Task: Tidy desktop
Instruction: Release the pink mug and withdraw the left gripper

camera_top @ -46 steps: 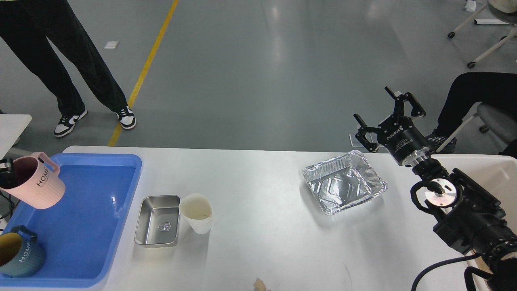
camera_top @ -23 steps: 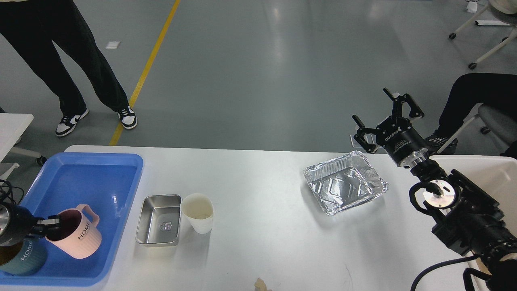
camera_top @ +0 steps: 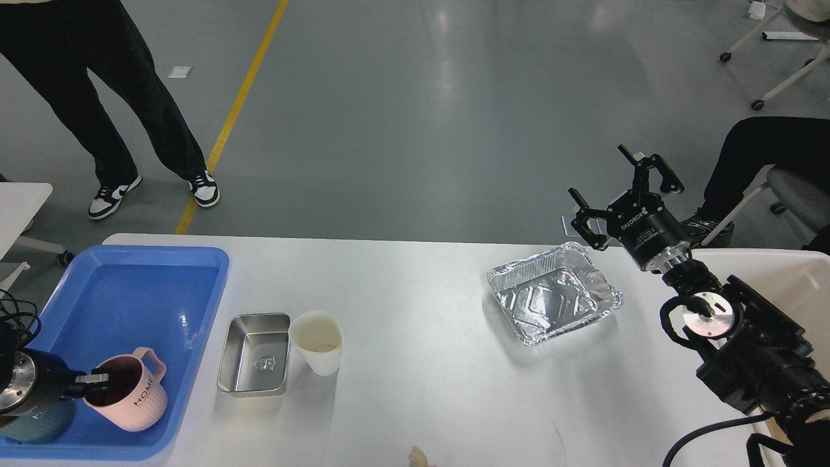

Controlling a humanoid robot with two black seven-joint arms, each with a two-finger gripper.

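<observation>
The white desktop (camera_top: 421,285) spans the view. A blue tray (camera_top: 149,298) lies at its left end. My left gripper (camera_top: 97,379) is low over the tray's near part and shut on the rim of a pink "HOME" mug (camera_top: 133,402), which stands upright in the tray. A teal mug (camera_top: 35,421) sits beside it, mostly hidden under my left arm. My right gripper (camera_top: 624,194) is open and empty, raised above the desktop's far edge, just behind a foil tray (camera_top: 551,295).
A steel rectangular dish (camera_top: 254,353) and a white paper cup (camera_top: 316,340) stand side by side right of the blue tray. A crumpled scrap (camera_top: 418,457) lies at the front edge. A beige bin (camera_top: 788,279) is at far right. People are beyond the table.
My left gripper brought the pink mug down from above the tray's left edge into the tray's near part, beside the teal mug. My right arm barely moved.
</observation>
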